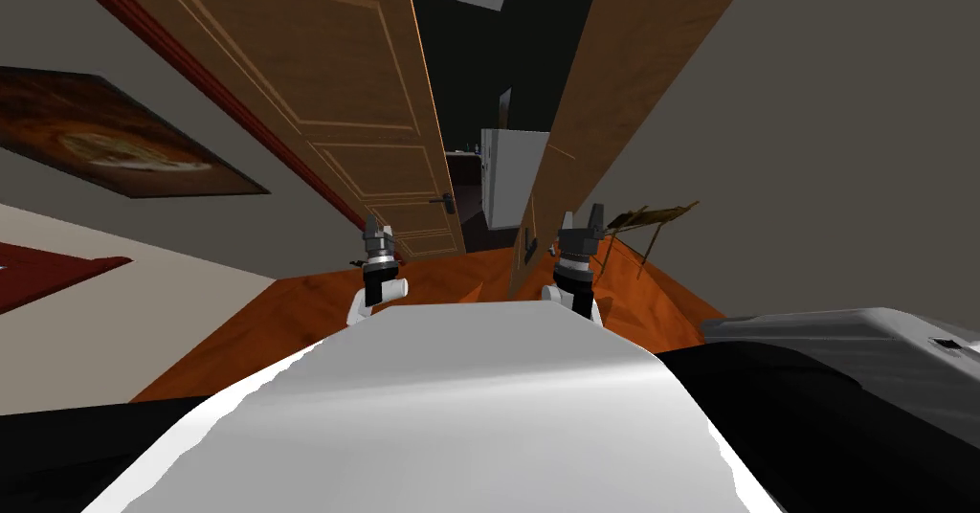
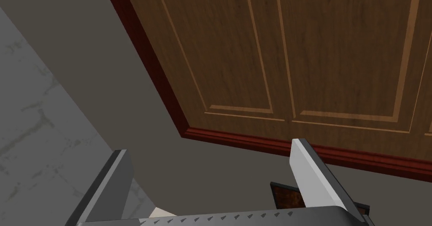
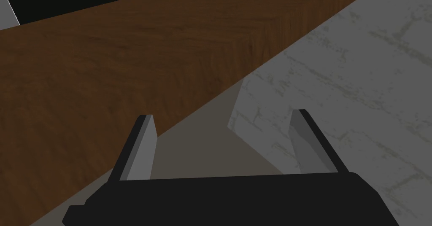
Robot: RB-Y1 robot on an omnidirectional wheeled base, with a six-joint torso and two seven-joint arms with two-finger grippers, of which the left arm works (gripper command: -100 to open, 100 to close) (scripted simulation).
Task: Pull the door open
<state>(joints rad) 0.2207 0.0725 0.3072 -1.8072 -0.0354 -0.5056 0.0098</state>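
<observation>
A brown double door stands ahead. Its panelled left leaf carries a dark lever handle. The right leaf is swung toward me and seen nearly edge-on, with a dark handle low on it. My left gripper is raised just short of the left leaf, open and holding nothing; its wrist view has the gripper facing the door panels and a dark red frame. My right gripper is beside the right leaf, open, close to that leaf's plain brown face.
Between the leaves a white cabinet stands in a dim room. A framed picture hangs on the left wall. A thin-legged stand is by the right wall, and a grey object lies low on the right. The floor is orange wood.
</observation>
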